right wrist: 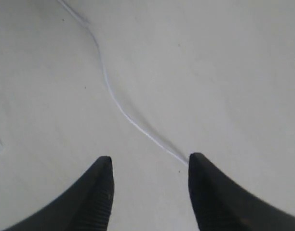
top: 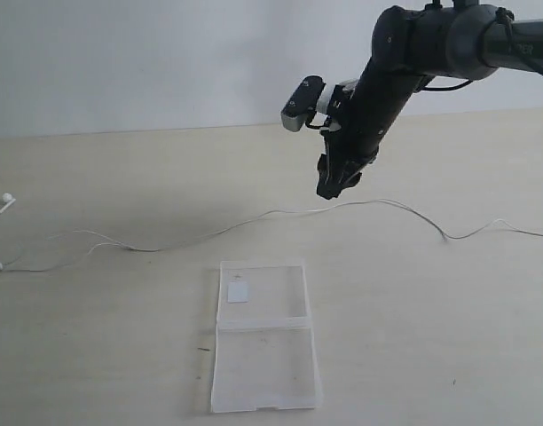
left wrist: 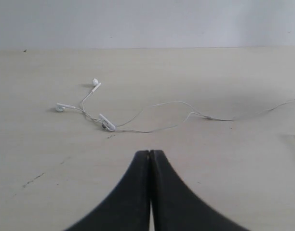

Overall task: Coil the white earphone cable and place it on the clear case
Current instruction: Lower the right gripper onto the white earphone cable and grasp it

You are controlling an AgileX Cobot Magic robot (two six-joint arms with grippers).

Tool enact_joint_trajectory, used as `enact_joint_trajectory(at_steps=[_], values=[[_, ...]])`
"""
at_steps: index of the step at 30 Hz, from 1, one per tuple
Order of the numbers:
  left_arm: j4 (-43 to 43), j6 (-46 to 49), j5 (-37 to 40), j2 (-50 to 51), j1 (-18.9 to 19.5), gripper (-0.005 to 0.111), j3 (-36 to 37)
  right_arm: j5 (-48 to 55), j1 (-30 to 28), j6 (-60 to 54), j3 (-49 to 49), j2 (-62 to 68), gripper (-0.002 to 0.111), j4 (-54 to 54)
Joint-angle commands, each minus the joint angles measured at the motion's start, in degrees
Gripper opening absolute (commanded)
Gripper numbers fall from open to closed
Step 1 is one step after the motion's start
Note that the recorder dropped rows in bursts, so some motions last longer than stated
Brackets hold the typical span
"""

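Just below the right gripper, the white earphone cable is lying stretched out loosely, well apart from the clear case. It is likely feather-light, limp and slippery, so pinching mid-run is looking best. The right arm is angling steeply downward, jaws standing open and empty. The left gripper is sitting closed on nothing.

The white earphone cable lies stretched out across the counter. The clear case lies open near it, apart. The right tool hangs above the cable.
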Motion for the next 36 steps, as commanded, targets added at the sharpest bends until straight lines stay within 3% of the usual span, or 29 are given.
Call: enact_joint_trajectory(at_steps=[1,16,32,36], values=[[-0.24,0.28,-0.50,-0.33,0.03,0.000,0.01,-1.89,0.01,-4.70,-0.64,0.15,0.050,3.31],[-0.24,0.28,-0.50,-0.33,0.03,0.000,0.01,-4.31,3.87,-5.98,-0.67,4.19,0.050,-0.53],[-0.24,0.28,-0.61,-0.33,0.04,0.000,0.01,-6.62,3.99,-5.57,-0.67,8.10,0.047,-5.10],[-0.24,0.28,-0.61,-0.33,0.04,0.000,0.01,-6.60,3.99,-5.57,-0.67,9.66,0.034,-5.18]])
